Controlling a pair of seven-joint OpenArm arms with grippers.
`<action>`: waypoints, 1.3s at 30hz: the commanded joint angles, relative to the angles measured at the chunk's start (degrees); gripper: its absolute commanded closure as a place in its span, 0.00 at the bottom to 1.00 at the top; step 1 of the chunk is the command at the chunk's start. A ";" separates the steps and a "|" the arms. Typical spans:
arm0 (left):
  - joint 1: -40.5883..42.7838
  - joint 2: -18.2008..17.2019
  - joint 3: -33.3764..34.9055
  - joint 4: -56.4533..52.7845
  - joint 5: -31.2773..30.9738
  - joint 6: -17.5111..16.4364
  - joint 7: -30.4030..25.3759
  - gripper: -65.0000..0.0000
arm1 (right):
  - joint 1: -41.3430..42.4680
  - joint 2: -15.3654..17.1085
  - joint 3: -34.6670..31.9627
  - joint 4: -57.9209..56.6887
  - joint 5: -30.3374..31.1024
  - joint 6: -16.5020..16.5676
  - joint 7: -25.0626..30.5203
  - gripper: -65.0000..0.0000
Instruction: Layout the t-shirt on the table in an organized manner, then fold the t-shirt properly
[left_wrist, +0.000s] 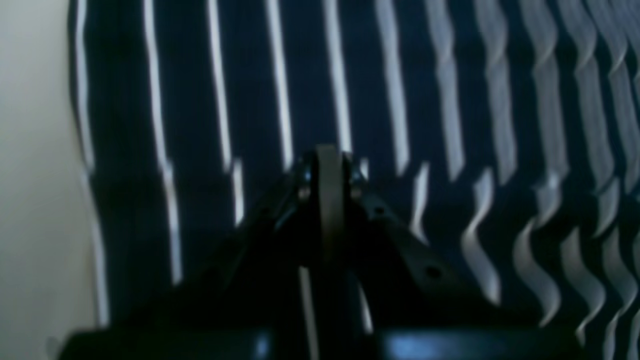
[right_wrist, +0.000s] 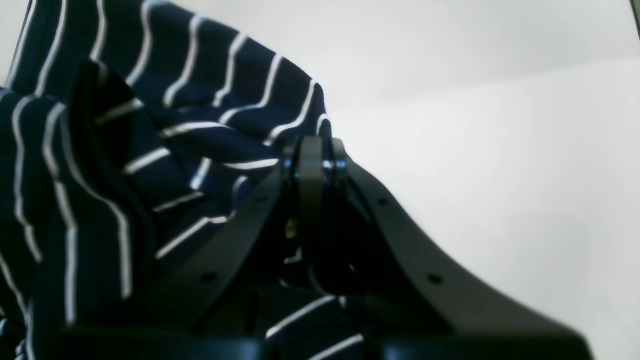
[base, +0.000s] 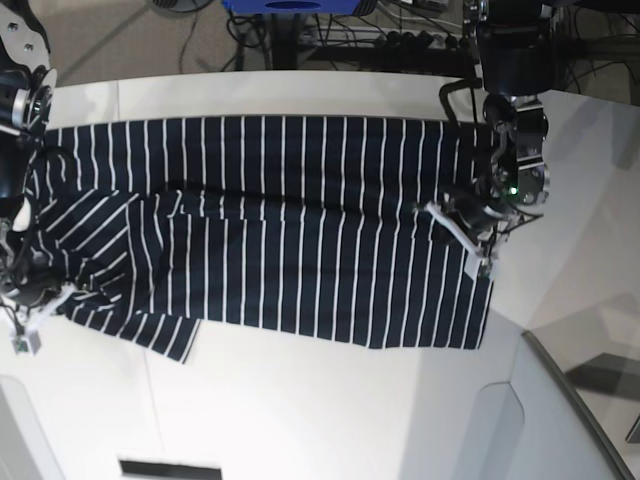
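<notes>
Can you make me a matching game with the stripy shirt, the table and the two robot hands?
Things:
1. dark navy t-shirt with thin white stripes
2. smooth white table
3. black left gripper
4. black right gripper

Descriptions:
A. shut at the bunched sleeve end of the shirt
B. lies only partly spread out
C. shut over smooth, straight stripes
D. bare and pale around the cloth

Pairs: 1-B, 2-D, 3-C, 4-A

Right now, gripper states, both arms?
Left gripper: closed, over the t-shirt; grip on cloth can't be told.
Right gripper: closed, pinching the t-shirt.
</notes>
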 joint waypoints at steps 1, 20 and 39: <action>0.50 0.06 0.84 0.80 -0.42 -0.20 0.04 1.00 | 1.63 1.08 0.10 0.84 0.44 0.00 0.99 1.00; 18.61 -2.93 1.02 15.92 -0.51 -0.20 0.04 1.00 | -11.11 -0.33 0.36 17.02 0.44 -0.26 -5.08 1.00; -4.78 -7.15 -16.48 5.20 -0.95 -0.55 8.47 0.52 | -11.99 -1.29 0.19 17.64 0.44 -0.09 -5.08 1.00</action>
